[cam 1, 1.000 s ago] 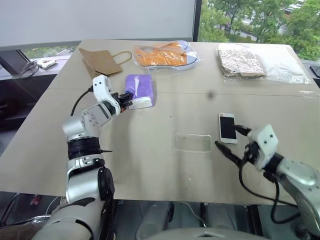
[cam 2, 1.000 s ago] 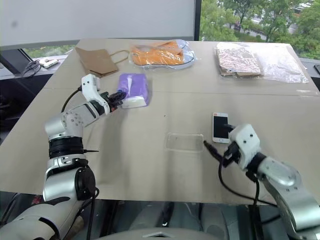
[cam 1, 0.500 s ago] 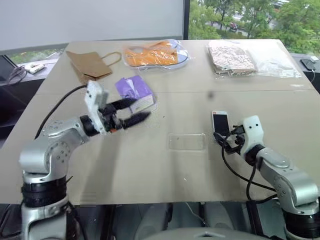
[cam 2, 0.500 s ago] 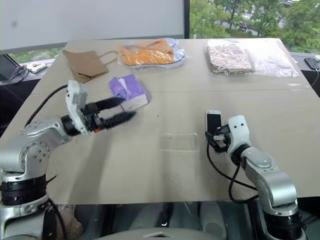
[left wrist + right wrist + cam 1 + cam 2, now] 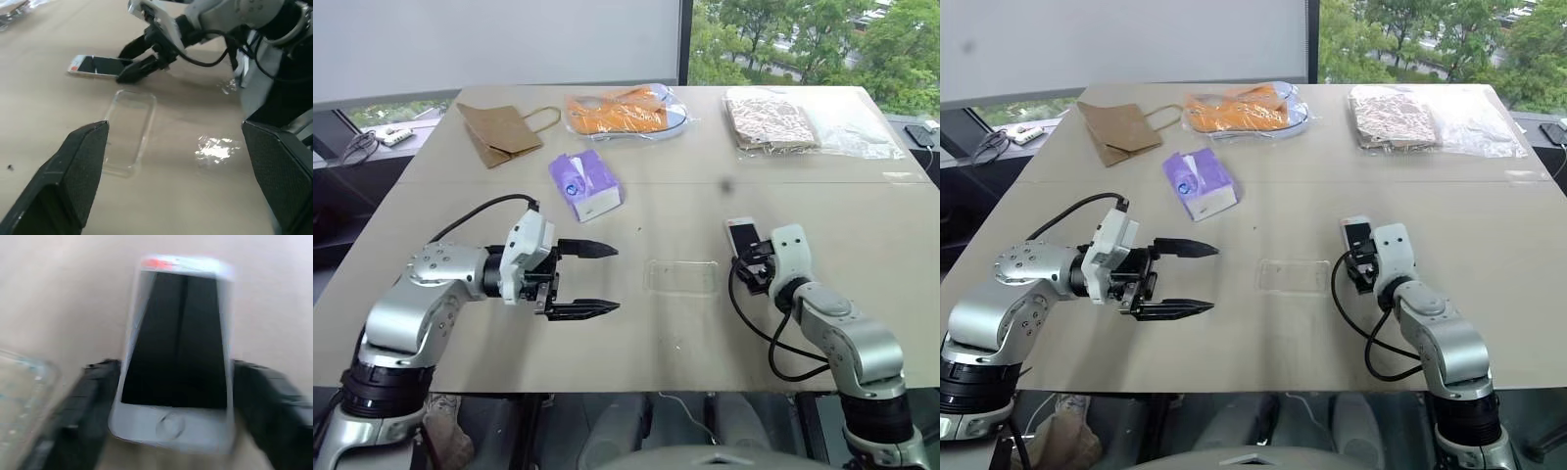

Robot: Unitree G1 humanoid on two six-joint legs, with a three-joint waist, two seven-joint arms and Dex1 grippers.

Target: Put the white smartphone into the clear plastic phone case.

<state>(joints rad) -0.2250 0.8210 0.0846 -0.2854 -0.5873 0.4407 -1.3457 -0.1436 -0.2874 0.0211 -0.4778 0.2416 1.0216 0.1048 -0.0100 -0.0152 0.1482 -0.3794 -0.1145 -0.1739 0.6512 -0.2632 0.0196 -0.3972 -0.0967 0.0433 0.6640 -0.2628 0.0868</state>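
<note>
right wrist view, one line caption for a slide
Right fingers straddle the white phone on the table, clear case beside it.

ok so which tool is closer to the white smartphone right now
Right. The right tool has a finger on each side of the white smartphone; the left tool hangs open left of the clear case.

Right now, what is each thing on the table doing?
white smartphone: flat, screen up, outside the case
clear plastic phone case: empty, lying flat
left gripper: open, holding nothing
right gripper: fingers either side of the phone's near end
purple tissue pack: lying untouched
</note>
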